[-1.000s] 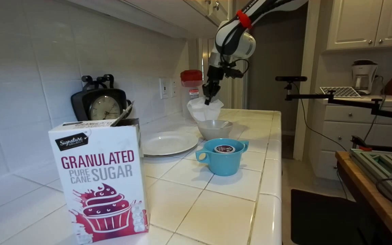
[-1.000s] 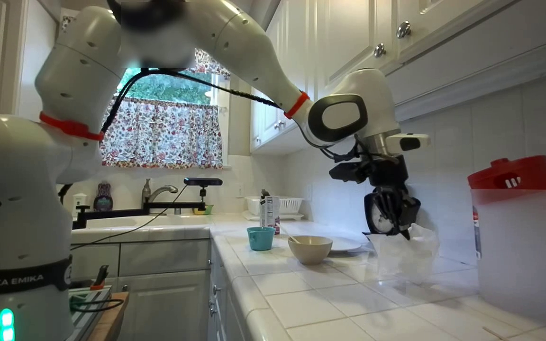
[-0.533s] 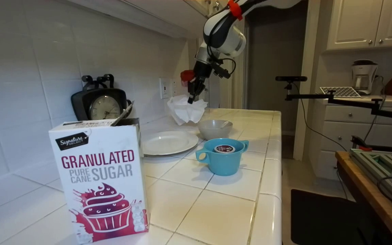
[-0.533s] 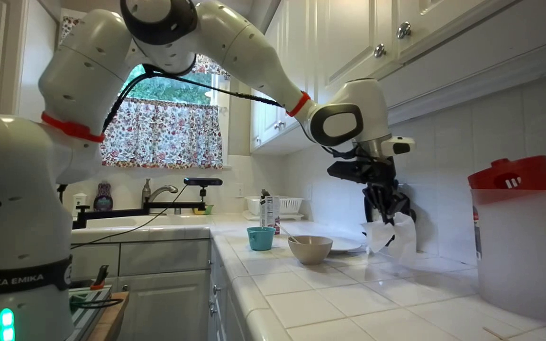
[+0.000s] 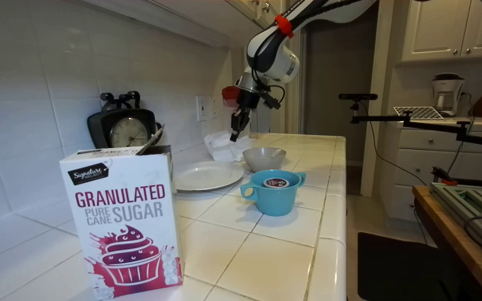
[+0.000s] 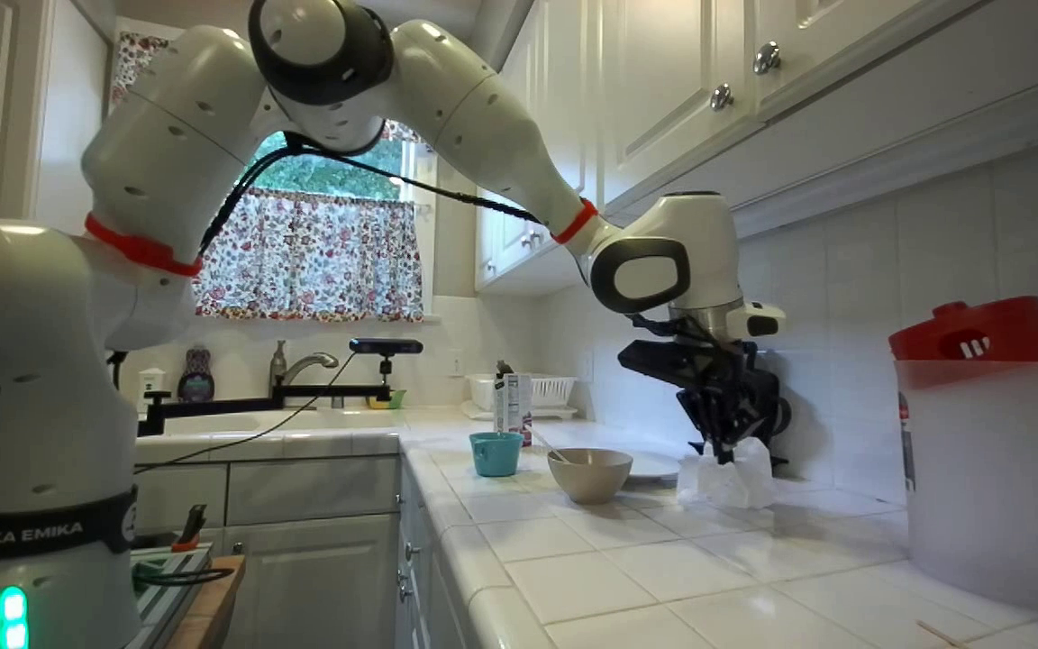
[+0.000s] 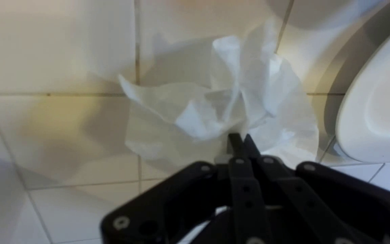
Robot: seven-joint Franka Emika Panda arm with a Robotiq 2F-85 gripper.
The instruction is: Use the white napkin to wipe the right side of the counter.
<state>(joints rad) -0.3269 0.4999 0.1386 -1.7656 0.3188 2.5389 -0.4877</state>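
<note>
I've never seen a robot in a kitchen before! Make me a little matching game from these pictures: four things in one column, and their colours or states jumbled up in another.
Things:
1. napkin
2. cup
3. sugar box
4. tall container

Descriptions:
A. topped by a red lid
B. crumpled, at the tips of the closed black fingers
C. has a cupcake picture on its front
D. turquoise, with two handles

Right pairs: 1-B, 2-D, 3-C, 4-A

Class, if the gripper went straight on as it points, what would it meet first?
Likely the counter: the gripper points roughly down, and the napkin it holds would be pressed between. The gap is unclear.
</note>
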